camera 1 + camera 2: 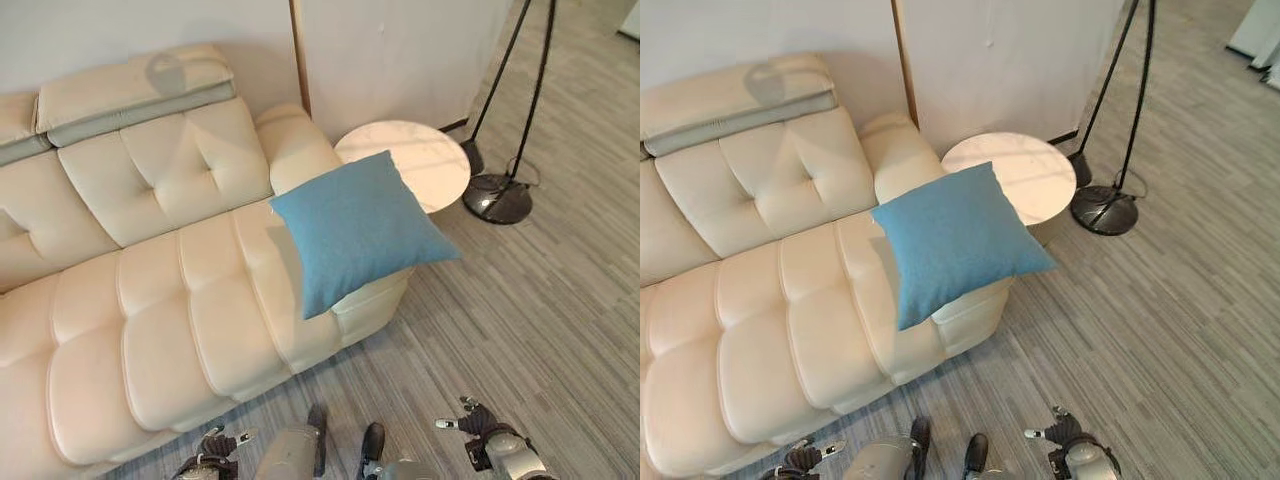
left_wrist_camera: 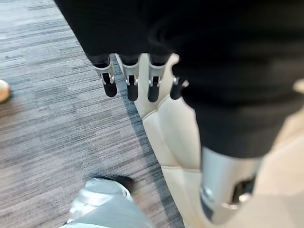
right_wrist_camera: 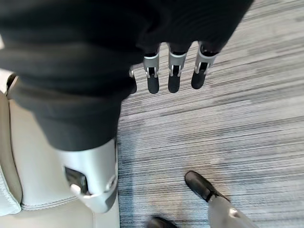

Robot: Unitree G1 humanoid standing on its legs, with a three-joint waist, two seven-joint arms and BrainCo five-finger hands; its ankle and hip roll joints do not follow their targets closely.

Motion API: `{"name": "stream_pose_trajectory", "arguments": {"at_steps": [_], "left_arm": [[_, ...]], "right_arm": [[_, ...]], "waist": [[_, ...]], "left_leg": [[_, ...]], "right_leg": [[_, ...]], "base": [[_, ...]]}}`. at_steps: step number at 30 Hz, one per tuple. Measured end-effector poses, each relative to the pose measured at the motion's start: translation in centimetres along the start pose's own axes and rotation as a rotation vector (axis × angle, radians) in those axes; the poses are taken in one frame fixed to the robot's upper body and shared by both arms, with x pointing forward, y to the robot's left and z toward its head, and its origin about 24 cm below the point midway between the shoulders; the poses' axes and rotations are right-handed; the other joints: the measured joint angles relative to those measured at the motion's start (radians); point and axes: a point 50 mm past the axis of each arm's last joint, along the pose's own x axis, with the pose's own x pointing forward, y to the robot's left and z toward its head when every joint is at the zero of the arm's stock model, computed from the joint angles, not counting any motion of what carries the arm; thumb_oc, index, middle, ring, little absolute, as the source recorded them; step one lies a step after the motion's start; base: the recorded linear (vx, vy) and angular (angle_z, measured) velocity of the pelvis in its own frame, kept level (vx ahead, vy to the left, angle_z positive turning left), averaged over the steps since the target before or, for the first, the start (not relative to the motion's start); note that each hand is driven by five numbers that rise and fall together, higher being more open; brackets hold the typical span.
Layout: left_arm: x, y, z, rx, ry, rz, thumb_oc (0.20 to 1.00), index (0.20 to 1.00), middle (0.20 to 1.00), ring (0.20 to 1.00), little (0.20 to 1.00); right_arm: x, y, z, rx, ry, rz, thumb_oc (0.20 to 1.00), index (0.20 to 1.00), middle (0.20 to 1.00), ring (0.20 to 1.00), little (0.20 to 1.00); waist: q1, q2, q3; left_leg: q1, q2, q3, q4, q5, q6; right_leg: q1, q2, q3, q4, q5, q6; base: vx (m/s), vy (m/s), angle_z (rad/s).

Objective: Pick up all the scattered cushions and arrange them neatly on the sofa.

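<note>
A blue square cushion (image 1: 355,228) lies tilted on the right armrest end of the cream leather sofa (image 1: 150,300), one corner hanging over the sofa's edge toward the round side table. My left hand (image 1: 212,455) hangs low in front of the sofa's front edge, its fingers (image 2: 130,83) straight and holding nothing. Down at the right my right hand (image 1: 478,430) hangs over the floor, with straight fingers (image 3: 173,73) and nothing in it. Both hands are well below and apart from the cushion.
A round white marble side table (image 1: 425,155) stands right of the sofa's armrest. A black floor lamp with a round base (image 1: 497,197) rises further right. Grey striped carpet (image 1: 540,310) covers the floor to the right. The wall (image 1: 400,50) runs behind.
</note>
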Motion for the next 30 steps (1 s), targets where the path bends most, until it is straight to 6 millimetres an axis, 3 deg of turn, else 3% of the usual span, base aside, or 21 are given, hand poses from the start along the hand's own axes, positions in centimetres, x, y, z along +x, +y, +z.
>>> {"name": "stream_pose_trajectory", "arguments": {"at_steps": [2, 3, 5, 6, 7, 8, 10, 12, 13, 14, 16, 17, 18, 21, 22, 24, 27, 29, 30], "left_arm": [[0.0, 0.1, 0.0, -0.003, 0.002, 0.003, 1.000, 1.000, 1.000, 1.000, 1.000], [-0.1, 0.3, -0.9, -0.002, 0.025, 0.009, 1.000, 1.000, 1.000, 1.000, 1.000], [-0.4, 0.5, -2.2, -0.003, 0.069, 0.015, 1.000, 1.000, 1.000, 1.000, 1.000], [-0.4, 0.6, -2.5, -0.002, 0.077, 0.018, 1.000, 1.000, 1.000, 1.000, 1.000], [-0.3, 0.4, -2.2, -0.002, 0.077, 0.015, 1.000, 1.000, 1.000, 1.000, 1.000], [-0.2, 0.3, -1.8, 0.013, 0.072, 0.012, 1.000, 1.000, 1.000, 1.000, 1.000], [0.2, 0.8, -0.2, 0.023, 0.025, 0.025, 1.000, 1.000, 1.000, 1.000, 1.000], [0.4, 0.6, 1.4, 0.039, -0.018, 0.018, 1.000, 1.000, 1.000, 1.000, 1.000], [0.4, 0.5, 2.0, 0.054, -0.041, 0.011, 1.000, 1.000, 1.000, 1.000, 1.000], [0.4, 0.5, 2.2, 0.055, -0.051, 0.010, 1.000, 1.000, 1.000, 1.000, 1.000], [0.5, 0.4, 2.3, 0.065, -0.053, 0.008, 1.000, 1.000, 1.000, 1.000, 1.000], [0.5, 0.7, 2.1, 0.102, -0.050, 0.015, 1.000, 1.000, 1.000, 1.000, 1.000], [0.4, 0.9, 2.0, 0.103, -0.047, 0.019, 1.000, 1.000, 1.000, 1.000, 1.000], [0.4, 1.2, 1.1, 0.108, -0.014, 0.022, 1.000, 1.000, 1.000, 1.000, 1.000], [0.4, 1.4, 0.8, 0.109, -0.004, 0.027, 1.000, 1.000, 1.000, 1.000, 1.000], [0.4, 1.4, 0.0, 0.114, 0.025, 0.026, 1.000, 1.000, 1.000, 1.000, 1.000], [0.3, 1.2, -1.5, 0.102, 0.083, 0.022, 1.000, 1.000, 1.000, 1.000, 1.000], [0.2, 0.9, -2.0, 0.090, 0.092, 0.016, 1.000, 1.000, 1.000, 1.000, 1.000], [0.1, 0.8, -2.0, 0.084, 0.083, 0.011, 1.000, 1.000, 1.000, 1.000, 1.000]], "right_arm": [[-0.1, 0.3, -0.5, -0.031, 0.014, 0.013, 1.000, 1.000, 1.000, 1.000, 1.000], [-0.1, 0.6, -0.5, -0.054, 0.008, 0.021, 1.000, 1.000, 1.000, 1.000, 1.000], [-0.3, 1.0, -1.0, -0.076, 0.019, 0.036, 1.000, 1.000, 1.000, 1.000, 1.000], [-0.6, 1.6, -2.1, -0.089, 0.045, 0.054, 1.000, 1.000, 1.000, 1.000, 1.000], [-0.6, 1.7, -2.2, -0.090, 0.047, 0.065, 1.000, 1.000, 1.000, 1.000, 1.000], [-0.6, 2.1, -1.8, -0.103, 0.033, 0.082, 1.000, 1.000, 1.000, 1.000, 1.000], [-0.8, 3.0, -1.6, -0.110, 0.021, 0.112, 1.000, 1.000, 1.000, 1.000, 1.000], [-0.8, 3.3, -1.5, -0.105, 0.021, 0.117, 1.000, 1.000, 1.000, 1.000, 1.000], [-0.7, 3.4, -1.2, -0.103, 0.013, 0.120, 1.000, 1.000, 1.000, 1.000, 1.000], [-0.7, 3.4, -1.0, -0.102, 0.006, 0.120, 1.000, 1.000, 1.000, 1.000, 1.000], [-0.5, 3.4, -0.3, -0.101, -0.008, 0.118, 1.000, 1.000, 1.000, 1.000, 1.000], [-0.3, 3.4, 0.4, -0.102, -0.023, 0.117, 1.000, 1.000, 1.000, 1.000, 1.000], [-0.3, 3.5, 0.6, -0.099, -0.028, 0.121, 1.000, 1.000, 1.000, 1.000, 1.000], [-0.6, 4.6, -1.0, -0.092, 0.027, 0.153, 1.000, 1.000, 1.000, 1.000, 1.000], [-0.8, 5.1, -2.3, -0.089, 0.068, 0.170, 1.000, 1.000, 1.000, 1.000, 1.000], [-1.0, 5.4, -3.7, -0.091, 0.124, 0.180, 1.000, 1.000, 1.000, 1.000, 1.000], [-0.9, 4.7, -3.8, -0.104, 0.130, 0.165, 1.000, 1.000, 1.000, 1.000, 1.000], [-0.9, 4.1, -4.1, -0.111, 0.136, 0.151, 1.000, 1.000, 1.000, 1.000, 1.000], [-0.8, 3.6, -3.9, -0.113, 0.123, 0.138, 1.000, 1.000, 1.000, 1.000, 1.000]], "waist": [[0.003, 0.024, 0.001], [0.009, 0.034, -0.005], [0.006, 0.028, -0.033], [0.006, -0.005, -0.063], [-0.001, -0.009, -0.063], [-0.005, 0.002, -0.065], [-0.022, -0.030, -0.067], [-0.022, -0.036, -0.066], [-0.023, -0.035, -0.066], [-0.022, -0.035, -0.066], [-0.019, -0.035, -0.067], [-0.020, -0.029, -0.068], [-0.018, -0.031, -0.071], [-0.030, -0.037, -0.079], [-0.030, -0.054, -0.093], [-0.031, -0.062, -0.101], [-0.033, -0.020, -0.100], [-0.033, -0.006, -0.101], [-0.034, 0.002, -0.106]], "left_leg": [[0.015, 0.021, 0.023, -0.024, 0.038, 0.017], [0.046, 0.035, 0.024, -0.020, 0.039, 0.022], [0.071, 0.028, 0.028, -0.018, 0.075, 0.055], [0.108, 0.001, 0.050, -0.029, 0.078, 0.079], [0.131, -0.006, 0.053, -0.033, 0.078, 0.110], [0.162, -0.005, 0.043, -0.030, 0.096, 0.150], [0.182, -0.036, 0.030, -0.029, 0.084, 0.153], [0.204, -0.037, 0.018, -0.029, 0.079, 0.148], [0.210, -0.036, 0.022, -0.029, 0.077, 0.149], [0.215, -0.033, 0.019, -0.029, 0.075, 0.146], [0.228, -0.030, 0.017, -0.029, 0.063, 0.140], [0.243, -0.022, -0.008, -0.029, 0.044, 0.140], [0.244, -0.017, -0.007, -0.029, 0.040, 0.145], [0.262, -0.015, -0.077, -0.030, 0.031, 0.128], [0.260, -0.016, -0.101, -0.030, 0.035, 0.112], [0.259, 0.007, -0.125, -0.030, 0.038, 0.081], [0.237, 0.083, -0.154, -0.030, 0.049, 0.025], [0.223, 0.122, -0.174, -0.029, 0.044, 0.010], [0.197, 0.155, -0.182, -0.025, 0.042, -0.001]], "right_leg": [[0.044, 0.023, -0.011, 0.000, -0.018, 0.010], [0.074, 0.035, -0.007, 0.000, -0.042, 0.017], [0.107, 0.031, -0.007, 0.005, -0.080, 0.051], [0.107, -0.009, -0.009, 0.092, -0.140, 0.091], [0.066, -0.034, -0.006, 0.232, -0.172, 0.112], [-0.110, -0.104, 0.000, 0.591, -0.261, 0.181], [-0.195, -0.153, 0.028, 0.660, -0.278, 0.203], [-0.217, -0.148, 0.043, 0.528, -0.265, 0.190], [-0.210, -0.136, 0.064, 0.405, -0.232, 0.189], [-0.211, -0.137, 0.082, 0.369, -0.213, 0.184], [-0.192, -0.129, 0.159, 0.254, -0.147, 0.196], [-0.179, -0.138, 0.257, 0.148, -0.047, 0.210], [-0.164, -0.146, 0.274, 0.099, 0.005, 0.215], [-0.094, -0.167, 0.332, 0.060, 0.074, 0.223], [-0.075, -0.165, 0.359, 0.060, 0.084, 0.213], [-0.027, -0.138, 0.350, 0.009, 0.084, 0.196], [-0.030, -0.068, 0.315, 0.000, 0.073, 0.161], [-0.031, -0.029, 0.290, 0.000, 0.072, 0.134], [-0.041, 0.008, 0.263, 0.005, 0.063, 0.100]], "base": [[0.36, 0.085, 0.11], [0.37, 0.111, -0.18], [0.32, 0.163, -0.02], [0.31, 0.227, 0.02], [0.26, 0.202, -0.15], [0.11, 0.052, 0.16], [0.14, -0.012, 0.39], [0.15, -0.065, 0.39], [0.08, -0.049, 0.28], [0.11, -0.083, 0.23], [0.06, -0.074, 0.15], [0.11, -0.242, 0.16], [0.10, -0.289, 0.28], [0.06, -0.329, 0.55], [0.01, -0.241, 0.61], [-0.03, -0.422, 0.41], [-0.05, -0.527, 0.20], [-0.09, -0.501, 0.34], [-0.12, -0.417, 0.42]]}}
